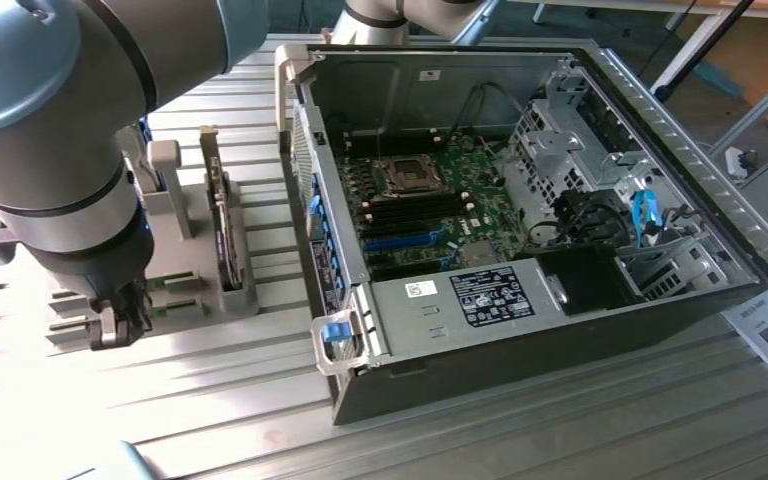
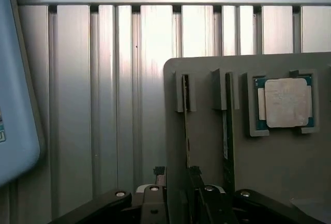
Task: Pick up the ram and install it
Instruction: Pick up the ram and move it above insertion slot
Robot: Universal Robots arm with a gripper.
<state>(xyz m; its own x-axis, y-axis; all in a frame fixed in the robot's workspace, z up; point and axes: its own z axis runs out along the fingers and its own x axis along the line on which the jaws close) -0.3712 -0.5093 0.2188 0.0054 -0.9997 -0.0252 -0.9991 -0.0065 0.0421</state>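
Spanning the scene: a ribbed metal table (image 1: 518,440).

- Computer case (image 1: 398,90) – lies on its side, open, on the exterior view's right; green motherboard (image 1: 424,200) exposed inside.
- Robot arm (image 1: 51,130) – reaches down on the exterior view's left.
- Grey holder (image 2: 289,172) – lies flat on the table beside the case, with slots for parts.
- Dark expansion card (image 2: 226,131) – stands on edge in one slot.
- The ram (image 2: 186,125) – a slim green stick, on edge in the neighbouring slot, not yet lifted.
- End effector (image 2: 182,185) – released, jaws apart, low over the holder, the ram not yet between the fingers.
- Square silver processor (image 2: 284,102) – sits flat in its recess, beyond the card.
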